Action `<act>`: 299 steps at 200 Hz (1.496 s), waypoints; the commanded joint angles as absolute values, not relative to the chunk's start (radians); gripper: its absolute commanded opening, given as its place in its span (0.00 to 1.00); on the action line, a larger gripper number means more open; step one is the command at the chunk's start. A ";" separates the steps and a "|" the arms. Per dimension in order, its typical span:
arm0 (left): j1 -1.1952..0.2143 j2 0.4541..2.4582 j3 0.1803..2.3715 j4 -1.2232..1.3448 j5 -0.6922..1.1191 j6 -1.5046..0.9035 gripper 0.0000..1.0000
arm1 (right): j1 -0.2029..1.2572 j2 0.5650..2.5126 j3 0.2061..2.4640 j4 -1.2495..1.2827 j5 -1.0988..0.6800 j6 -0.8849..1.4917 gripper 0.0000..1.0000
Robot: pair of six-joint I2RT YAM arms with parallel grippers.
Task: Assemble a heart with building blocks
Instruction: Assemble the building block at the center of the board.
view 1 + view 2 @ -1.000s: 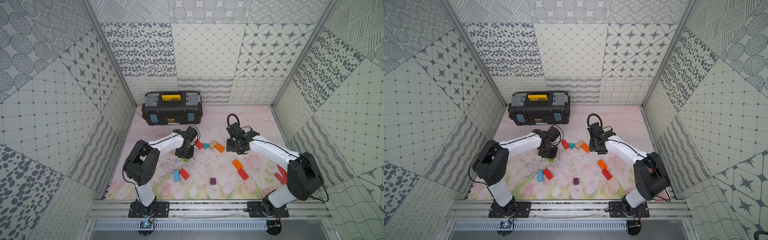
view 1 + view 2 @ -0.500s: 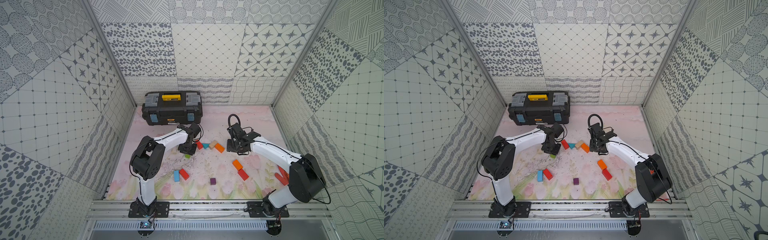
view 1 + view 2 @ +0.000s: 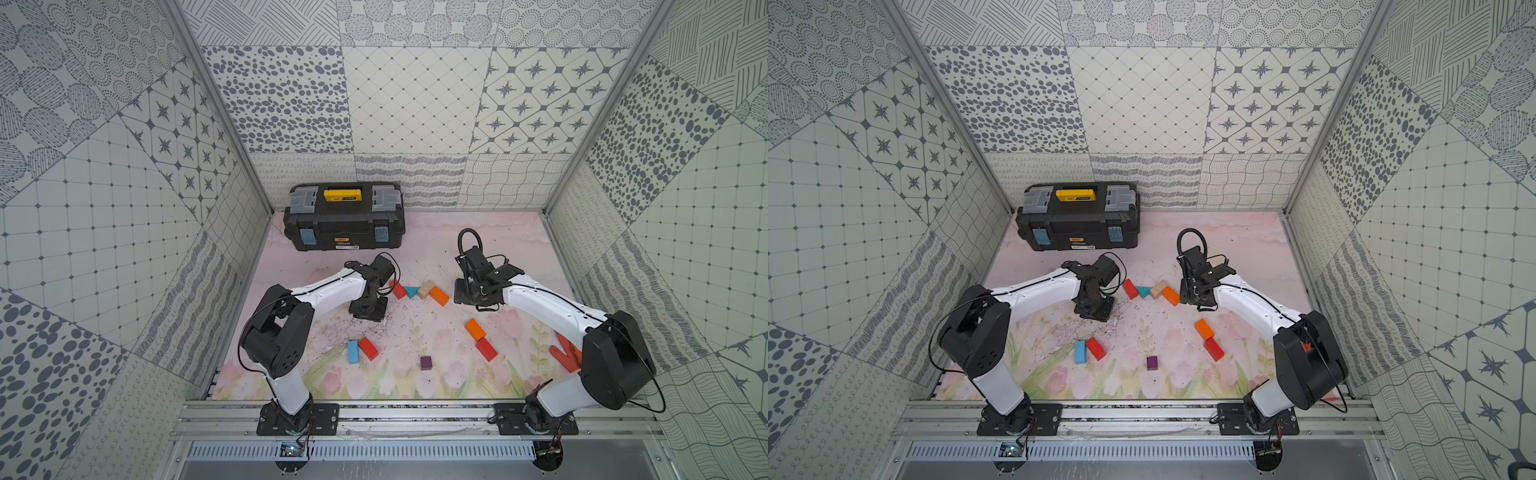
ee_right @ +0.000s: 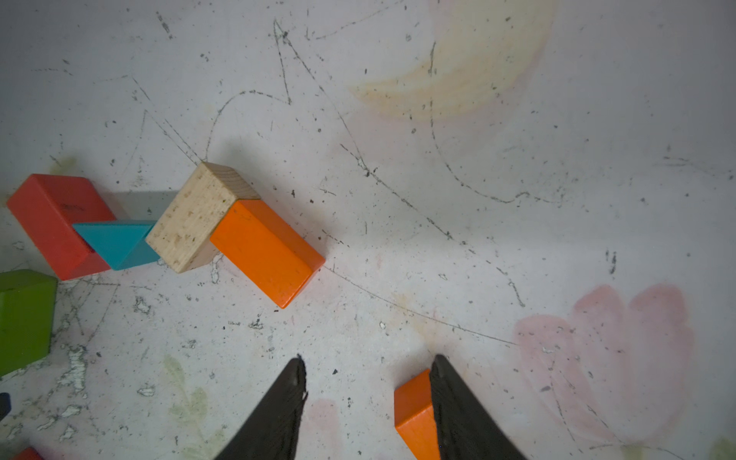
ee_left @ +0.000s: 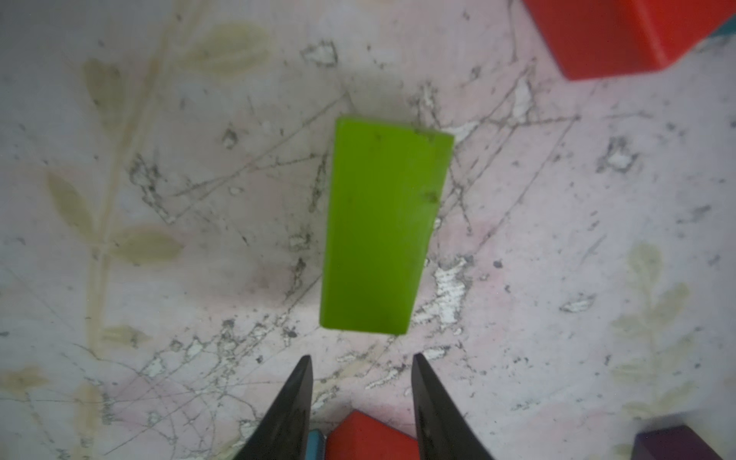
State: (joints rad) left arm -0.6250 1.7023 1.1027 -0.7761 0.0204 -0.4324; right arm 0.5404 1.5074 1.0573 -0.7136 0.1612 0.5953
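Both left gripper [image 5: 360,355] and right gripper [image 4: 368,356] are narrowly parted, empty; the green brick [image 5: 382,227] is best seated against the red brick [image 4: 55,223] touching the teal triangle [image 4: 115,243].

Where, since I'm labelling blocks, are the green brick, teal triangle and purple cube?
green brick [image 5: 382,227]: left wrist view, centre of top face.
teal triangle [image 4: 115,239]: right wrist view, top face.
purple cube [image 3: 426,361]: in a top view, top face.

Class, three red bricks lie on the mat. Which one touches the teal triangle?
The far red brick, end against the teal triangle. The other two lie away from it: one beside the blue brick, one beside an orange brick.
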 commanded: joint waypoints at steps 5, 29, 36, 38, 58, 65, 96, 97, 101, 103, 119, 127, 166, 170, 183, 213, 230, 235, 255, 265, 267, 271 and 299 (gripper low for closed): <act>-0.639 1.631 1.003 -0.650 0.158 -0.616 0.42 | 0.543 1.472 1.048 -0.708 0.166 0.608 0.54; -0.638 1.651 1.008 -0.649 0.115 -0.631 0.41 | 0.544 1.466 1.044 -0.715 0.166 0.608 0.54; -0.635 1.659 1.012 -0.653 0.094 -0.638 0.41 | 0.544 1.464 1.042 -0.716 0.167 0.610 0.55; -0.634 1.660 1.013 -0.652 0.091 -0.640 0.41 | 0.545 1.464 1.040 -0.716 0.167 0.610 0.55; -0.614 1.679 1.016 -0.625 0.096 -0.646 0.41 | 0.545 1.454 1.032 -0.715 0.166 0.611 0.55; -0.604 1.686 1.019 -0.616 0.098 -0.649 0.40 | 0.545 1.453 1.031 -0.716 0.167 0.612 0.55; -0.559 1.708 1.033 -0.602 0.086 -0.651 0.40 | 0.545 1.449 1.031 -0.723 0.168 0.610 0.55; -0.558 1.708 1.033 -0.603 0.085 -0.651 0.40 | 0.544 1.449 1.031 -0.724 0.167 0.609 0.55; -0.552 1.711 1.036 -0.606 0.079 -0.651 0.40 | 0.545 1.447 1.032 -0.724 0.167 0.608 0.55; -0.549 1.710 1.038 -0.608 0.075 -0.650 0.40 | 0.546 1.447 1.032 -0.723 0.168 0.608 0.55; -0.531 1.714 1.053 -0.628 0.049 -0.645 0.40 | 0.546 1.447 1.035 -0.727 0.169 0.608 0.55; -0.526 1.716 1.062 -0.640 0.030 -0.639 0.40 | 0.545 1.447 1.035 -0.727 0.170 0.608 0.55; -0.515 1.736 1.136 -0.715 -0.054 -0.605 0.44 | 0.545 1.450 1.030 -0.721 0.162 0.613 0.55; -0.516 1.739 1.145 -0.725 -0.065 -0.602 0.44 | 0.546 1.451 1.030 -0.722 0.161 0.613 0.55; -0.515 1.749 1.178 -0.754 -0.091 -0.588 0.47 | 0.546 1.450 1.029 -0.721 0.161 0.615 0.55; -0.516 1.769 1.262 -0.815 -0.094 -0.517 0.52 | 0.547 1.445 1.028 -0.724 0.167 0.612 0.55; -0.516 1.791 1.315 -0.839 -0.054 -0.436 0.56 | 0.547 1.442 1.028 -0.723 0.167 0.613 0.55; -0.513 1.803 1.335 -0.850 -0.038 -0.411 0.57 | 0.546 1.442 1.027 -0.723 0.168 0.614 0.55; -0.516 1.874 1.415 -0.891 0.011 -0.315 0.57 | 0.548 1.443 1.031 -0.722 0.166 0.619 0.55; -0.516 1.905 1.446 -0.915 0.022 -0.279 0.56 | 0.547 1.441 1.035 -0.723 0.165 0.623 0.55; -0.516 1.910 1.451 -0.919 0.023 -0.272 0.56 | 0.547 1.441 1.035 -0.723 0.165 0.622 0.55; -0.517 1.918 1.461 -0.928 0.022 -0.263 0.55 | 0.548 1.439 1.037 -0.725 0.165 0.621 0.55; -0.517 1.917 1.466 -0.924 0.019 -0.202 0.57 | 0.548 1.420 1.043 -0.736 0.169 0.622 0.56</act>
State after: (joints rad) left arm -0.5205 1.8973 1.4277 -0.8196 -0.0086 -0.3878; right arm 0.5434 1.4738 1.0374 -0.7284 0.1616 0.5995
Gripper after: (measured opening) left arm 0.560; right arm 0.559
